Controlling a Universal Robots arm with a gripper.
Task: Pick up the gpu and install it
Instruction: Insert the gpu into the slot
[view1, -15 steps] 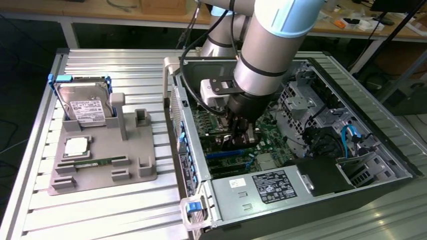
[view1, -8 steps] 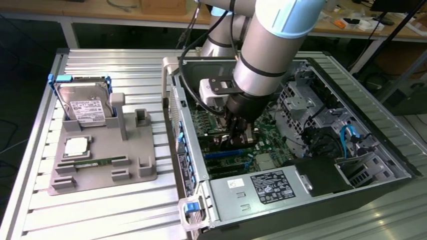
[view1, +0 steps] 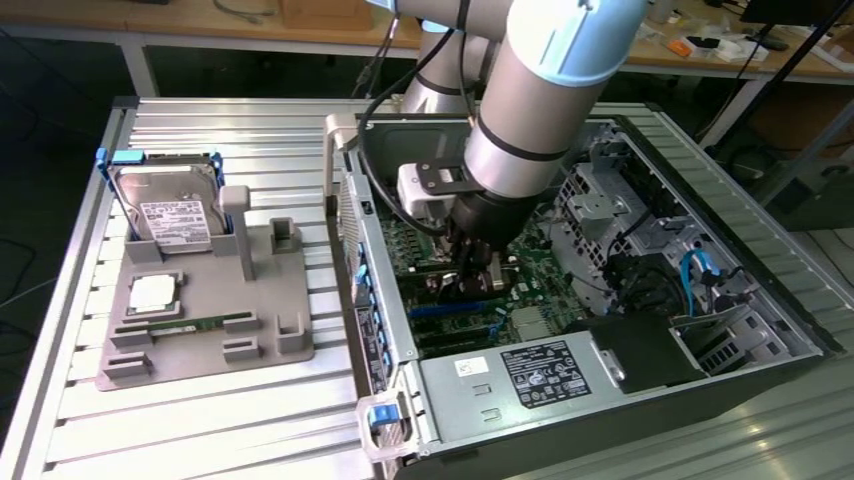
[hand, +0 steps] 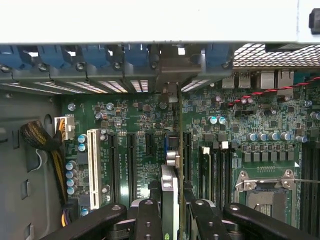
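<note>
**Inside the open case (view1: 358, 240), the gpu (hand: 169, 192) stands on edge over the motherboard (hand: 135, 125)**

At the exterior view's left, a grey fixture (view1: 267, 300) carries a hard drive (view1: 174, 218) and a green RAM stick (view1: 187, 324). To its right, within the case, the gripper (view1: 470, 272) pinches the gpu between its fingers (hand: 148, 220). The card's far end meets the rear slot brackets (hand: 167, 70).

A: Where is the gpu (hand: 169, 195)?
B: Inside the computer case (view1: 761, 270), edge-on above the motherboard (hand: 135, 125), between the gripper (hand: 175, 210) fingers.
A: The hard drive (view1: 174, 215)?
B: On the parts holder (view1: 200, 290), exterior view's left of the case.
</note>
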